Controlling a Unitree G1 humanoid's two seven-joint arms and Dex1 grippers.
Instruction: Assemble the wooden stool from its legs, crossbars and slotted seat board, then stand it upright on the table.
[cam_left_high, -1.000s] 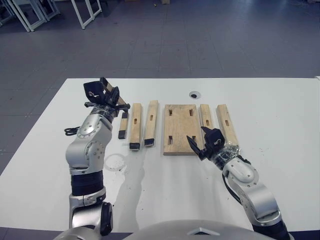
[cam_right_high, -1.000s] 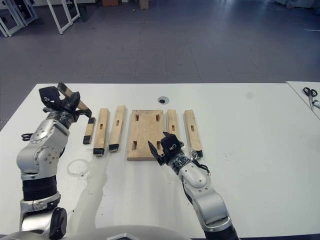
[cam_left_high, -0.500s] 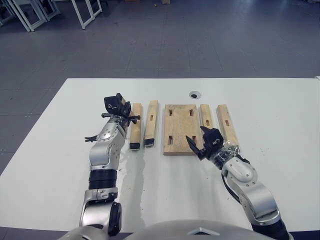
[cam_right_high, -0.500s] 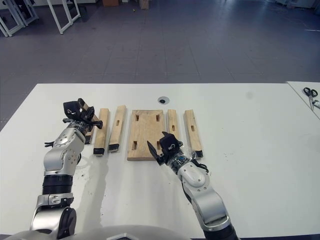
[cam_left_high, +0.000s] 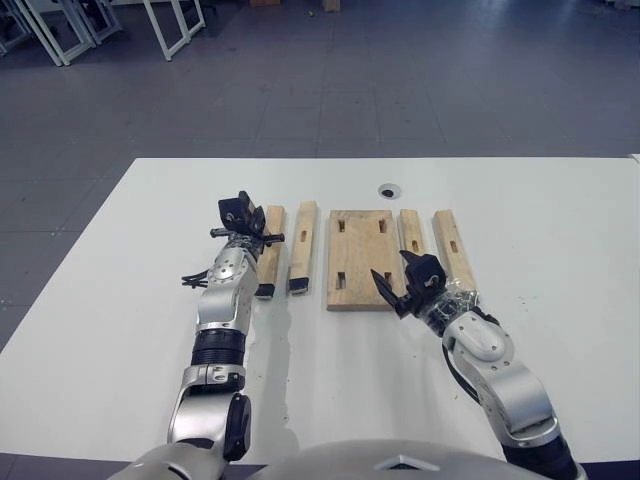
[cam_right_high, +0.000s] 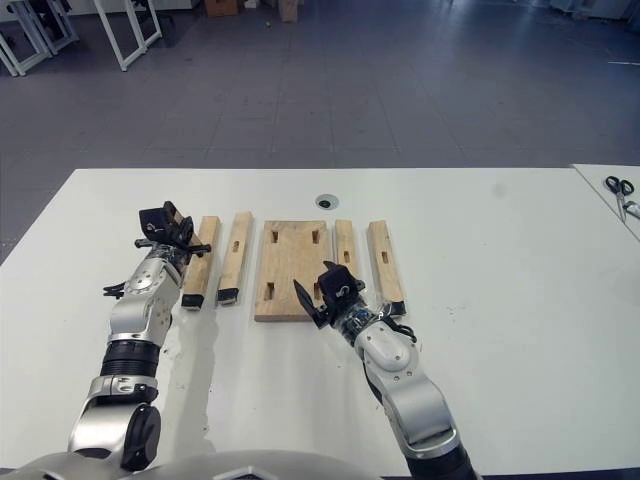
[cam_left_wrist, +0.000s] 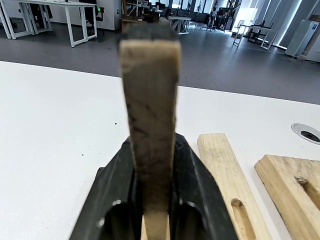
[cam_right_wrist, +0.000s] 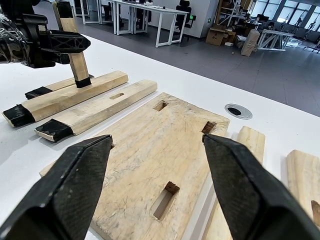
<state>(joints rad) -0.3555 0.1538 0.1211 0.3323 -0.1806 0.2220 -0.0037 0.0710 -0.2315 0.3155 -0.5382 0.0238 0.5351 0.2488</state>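
The middle of the bench (cam_left_high: 560, 330) is taken up by a row of legs (cam_left_high: 302, 248) and the seat board (cam_left_high: 358, 258), narrowly gapped. Its left end is blocked by the left pincer (cam_left_high: 243, 228), clamped on a crossbar (cam_left_wrist: 150, 125). Broad room is left along the near and right edges.

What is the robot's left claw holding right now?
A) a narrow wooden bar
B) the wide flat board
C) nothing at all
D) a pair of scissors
A: the left gripper is shut on a narrow wooden bar, while the wide board lies flat on the table.
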